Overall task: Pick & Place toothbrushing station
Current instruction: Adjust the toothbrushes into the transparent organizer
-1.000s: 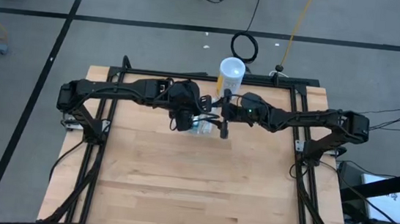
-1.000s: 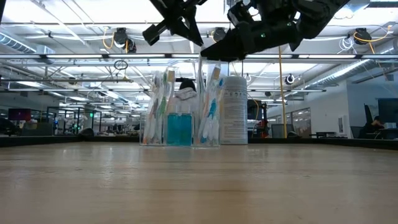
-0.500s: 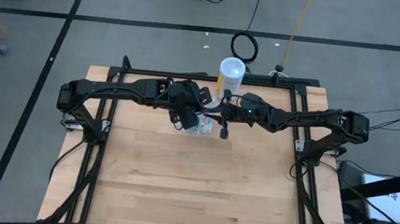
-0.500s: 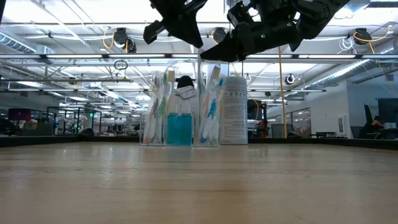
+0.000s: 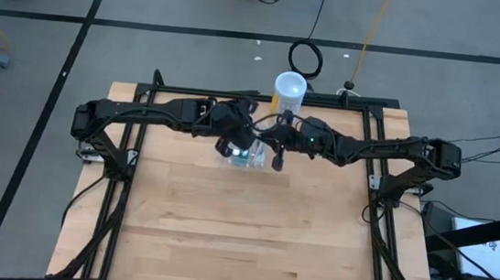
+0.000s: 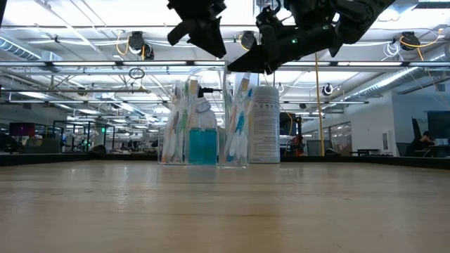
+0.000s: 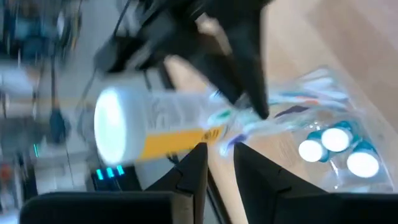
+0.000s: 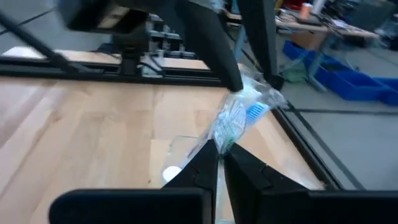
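Observation:
The toothbrushing station (image 5: 250, 158) is a clear holder (image 6: 204, 133) standing on the table near its far edge. It is filled with wrapped toothbrushes and teal tubes (image 7: 336, 140). Both grippers meet just above it. My right gripper (image 8: 221, 155) is shut on one wrapped toothbrush (image 8: 239, 115). My left gripper (image 7: 221, 155) is open, its fingers (image 8: 231, 79) on either side of that wrapper's far end (image 8: 264, 93). My right gripper pinches the wrapped toothbrush between its two fingers at the wrapper's nearer end (image 8: 222, 138). It comes at it almost level from the table's right side. The toothbrush slants up and away from the fingers, above the holder. My left gripper's fingers flank the wrapper's other end; whether they touch it cannot be told.
A tall white canister (image 5: 290, 89) with a yellow label stands right behind the station, toward the far right (image 6: 265, 123). Black frame rails run along the table's far edge (image 5: 236, 94). Bare wood (image 5: 241, 231) lies toward the near edge.
My left gripper has rolled about its own axis while staying above the station. Neither arm has shifted over the table, and the station stands where it was.

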Robot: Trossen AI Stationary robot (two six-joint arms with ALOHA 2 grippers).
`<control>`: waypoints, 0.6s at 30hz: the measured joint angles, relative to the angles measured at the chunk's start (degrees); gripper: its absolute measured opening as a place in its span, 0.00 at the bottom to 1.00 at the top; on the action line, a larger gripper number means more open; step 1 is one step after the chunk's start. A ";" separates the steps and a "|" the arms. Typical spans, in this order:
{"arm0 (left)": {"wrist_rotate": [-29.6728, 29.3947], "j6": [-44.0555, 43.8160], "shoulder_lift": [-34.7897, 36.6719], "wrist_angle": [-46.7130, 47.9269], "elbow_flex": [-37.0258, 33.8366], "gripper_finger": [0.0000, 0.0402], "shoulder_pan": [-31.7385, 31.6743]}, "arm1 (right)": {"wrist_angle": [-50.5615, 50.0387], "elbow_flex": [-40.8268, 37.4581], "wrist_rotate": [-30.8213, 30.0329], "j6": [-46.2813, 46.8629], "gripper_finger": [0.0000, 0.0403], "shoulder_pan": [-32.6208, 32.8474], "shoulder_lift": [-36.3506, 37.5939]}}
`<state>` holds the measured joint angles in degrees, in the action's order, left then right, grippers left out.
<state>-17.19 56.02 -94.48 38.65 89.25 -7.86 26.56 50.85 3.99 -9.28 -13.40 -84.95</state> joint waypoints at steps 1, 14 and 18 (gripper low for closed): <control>-1.37 -3.00 0.00 0.00 0.00 0.22 0.00 | -0.04 0.00 -1.14 0.93 0.04 0.23 0.00; -10.11 -18.56 -0.02 0.92 0.00 0.22 0.00 | 3.95 0.06 -30.83 5.81 0.00 10.36 -1.26; -13.63 -21.22 0.11 1.06 0.09 0.22 0.00 | 9.76 0.02 -37.36 4.22 0.00 12.30 -4.90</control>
<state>-30.82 34.80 -94.36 39.72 89.34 -7.86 36.31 50.87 -33.37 -5.06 -1.09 -89.84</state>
